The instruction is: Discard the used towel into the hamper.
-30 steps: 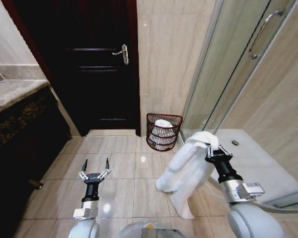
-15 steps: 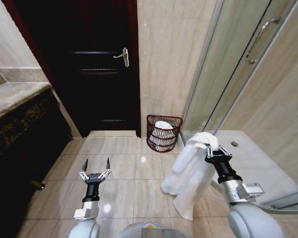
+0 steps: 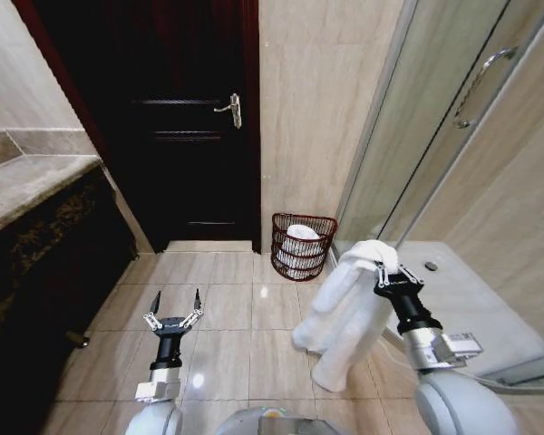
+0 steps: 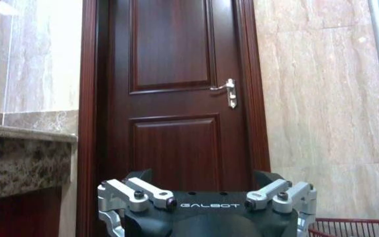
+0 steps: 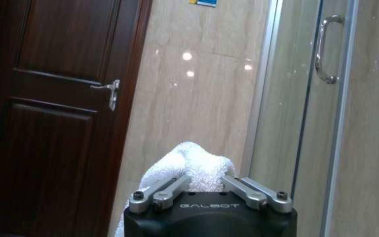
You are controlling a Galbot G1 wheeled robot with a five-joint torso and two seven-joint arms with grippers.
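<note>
We see the right claw (image 3: 387,273) clamped on the white towel (image 3: 344,313), which bunches over its fingers and hangs down in long folds above the tiled floor (image 3: 227,308); in the right wrist view the towel (image 5: 188,168) mounds up between the closed-in fingers (image 5: 160,190) of the right claw (image 5: 206,183). The hamper (image 3: 303,246) stands on the floor against the beige wall (image 3: 317,118), between the dark door (image 3: 186,136) and the glass shower door (image 3: 417,136), well apart from the towel, with white cloth already inside it. The left claw (image 3: 173,304) hovers low over the floor with its fingers spread wide and nothing between them; in the left wrist view it (image 4: 206,190) faces the door (image 4: 176,98)
</note>
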